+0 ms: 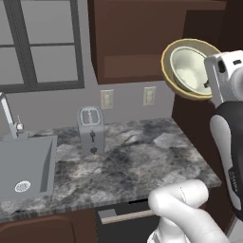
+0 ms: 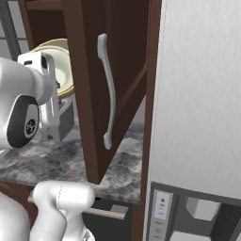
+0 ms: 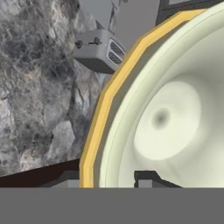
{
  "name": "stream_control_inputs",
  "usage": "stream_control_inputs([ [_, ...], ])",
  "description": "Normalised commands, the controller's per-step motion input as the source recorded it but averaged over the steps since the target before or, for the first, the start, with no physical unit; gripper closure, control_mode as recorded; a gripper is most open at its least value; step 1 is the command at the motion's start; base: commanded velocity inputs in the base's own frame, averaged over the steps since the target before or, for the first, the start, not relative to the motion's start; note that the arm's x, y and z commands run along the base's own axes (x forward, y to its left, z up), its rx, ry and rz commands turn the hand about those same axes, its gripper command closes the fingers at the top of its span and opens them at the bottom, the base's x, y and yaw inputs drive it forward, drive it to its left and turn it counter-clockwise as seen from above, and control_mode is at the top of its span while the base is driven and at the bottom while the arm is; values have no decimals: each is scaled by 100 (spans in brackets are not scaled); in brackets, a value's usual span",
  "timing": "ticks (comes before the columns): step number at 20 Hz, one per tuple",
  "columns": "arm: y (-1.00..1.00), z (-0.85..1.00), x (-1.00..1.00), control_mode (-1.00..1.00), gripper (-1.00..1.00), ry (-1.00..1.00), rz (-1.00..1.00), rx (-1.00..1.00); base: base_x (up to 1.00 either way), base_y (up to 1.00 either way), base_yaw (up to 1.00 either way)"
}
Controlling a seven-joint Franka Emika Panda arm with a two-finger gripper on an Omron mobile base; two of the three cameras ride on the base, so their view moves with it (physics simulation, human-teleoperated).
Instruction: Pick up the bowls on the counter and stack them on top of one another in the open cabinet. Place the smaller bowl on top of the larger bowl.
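Note:
The smaller cream-white bowl (image 1: 190,69) sits nested inside the larger mustard-yellow bowl (image 1: 167,66). Both are tipped on edge and held in the air in front of the open cabinet (image 1: 137,47), high above the counter (image 1: 133,156). My gripper (image 1: 208,86) is shut on their rims at the right side. In the hand view one fingertip (image 3: 146,176) lies inside the cream bowl (image 3: 175,118) and the other is outside the yellow rim (image 3: 109,96). From the right base view the bowls (image 2: 63,59) peek out behind my hand, left of the cabinet door (image 2: 89,94).
A steel toaster (image 1: 90,129) stands at the back of the counter and a grey sink (image 1: 26,166) lies at the left. The open cabinet door with its pale handle (image 2: 109,89) juts out to the right of the hand. A tall grey panel (image 2: 197,94) stands further right.

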Motion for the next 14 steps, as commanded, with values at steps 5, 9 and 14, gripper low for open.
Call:
stream_control_inputs([
  [5,1,10,24,-100,100,0,0,4,0,0,0],
  [9,10,8,36,-100,100,0,-2,0,0,0,0],
  [14,14,4,41,-100,100,0,-3,1,0,0,0],
])
